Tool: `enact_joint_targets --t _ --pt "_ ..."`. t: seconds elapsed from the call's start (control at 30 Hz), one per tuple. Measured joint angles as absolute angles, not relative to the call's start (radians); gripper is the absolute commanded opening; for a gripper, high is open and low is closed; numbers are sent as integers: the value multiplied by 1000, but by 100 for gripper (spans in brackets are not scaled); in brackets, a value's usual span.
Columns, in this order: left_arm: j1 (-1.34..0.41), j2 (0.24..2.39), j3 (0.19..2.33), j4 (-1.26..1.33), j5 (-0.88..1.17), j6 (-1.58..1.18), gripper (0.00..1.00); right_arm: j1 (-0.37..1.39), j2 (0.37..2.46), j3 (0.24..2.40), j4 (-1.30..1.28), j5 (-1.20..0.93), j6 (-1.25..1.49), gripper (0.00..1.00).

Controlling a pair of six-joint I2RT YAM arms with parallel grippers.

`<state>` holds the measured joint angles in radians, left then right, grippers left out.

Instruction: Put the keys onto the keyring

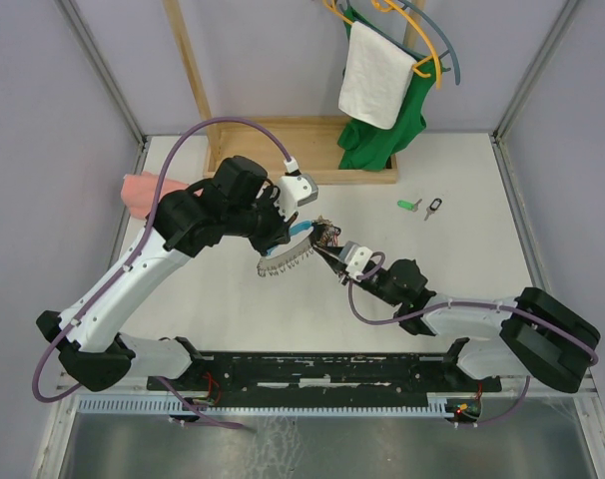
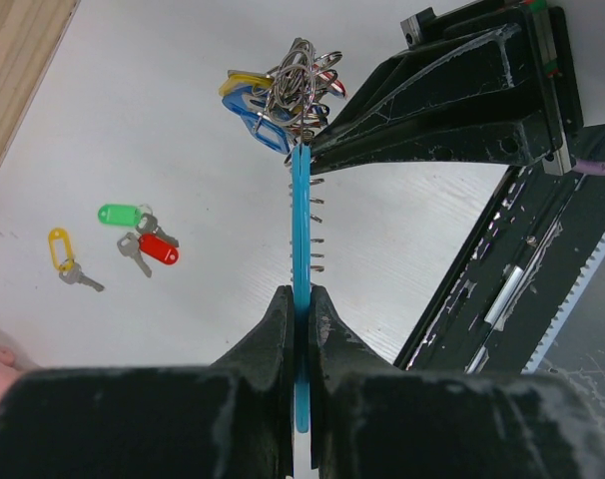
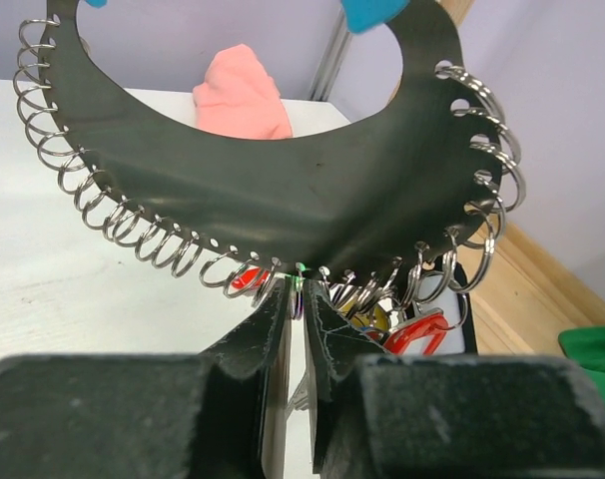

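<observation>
Now: both hands meet at the keyring, held above the desk.

The left hand (image 2: 301,301) is clamped tight on the near end of the keyring (image 2: 302,215), a long dark-grey plastic strip edged with grey metal rings and bunched with coloured tags at its far end. The right hand (image 3: 298,294) has its fingers drawn almost together at one ring on the keyring's edge. I cannot tell whether it pinches anything. Three small silver keys (image 2: 143,244) with green, red and yellow tags lie on the white desk (image 2: 133,120), well apart from the keyring. The step likely goes best with the left hand steady while the right works a single ring, clear of its neighbours.
</observation>
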<state>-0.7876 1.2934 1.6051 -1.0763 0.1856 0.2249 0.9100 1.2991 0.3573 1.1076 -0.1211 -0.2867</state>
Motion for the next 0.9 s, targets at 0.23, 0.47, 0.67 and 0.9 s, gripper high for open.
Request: enact_joint_targets --t 0.23,0.47,0.67,0.9 --pt "-788 1293 1601 -1071 181 200 3 910 1240 357 1039 -109 -309 1" --pt "-788 1275 1531 -1006 160 126 3 910 1177 349 945 -113 -323 1" --pt "-788 1181 1324 -834 155 5 8 909 1118 345 794 -126 -339 1" --pt "-777 1032 975 -519 141 -175 18 903 1030 345 561 -136 -373 1"
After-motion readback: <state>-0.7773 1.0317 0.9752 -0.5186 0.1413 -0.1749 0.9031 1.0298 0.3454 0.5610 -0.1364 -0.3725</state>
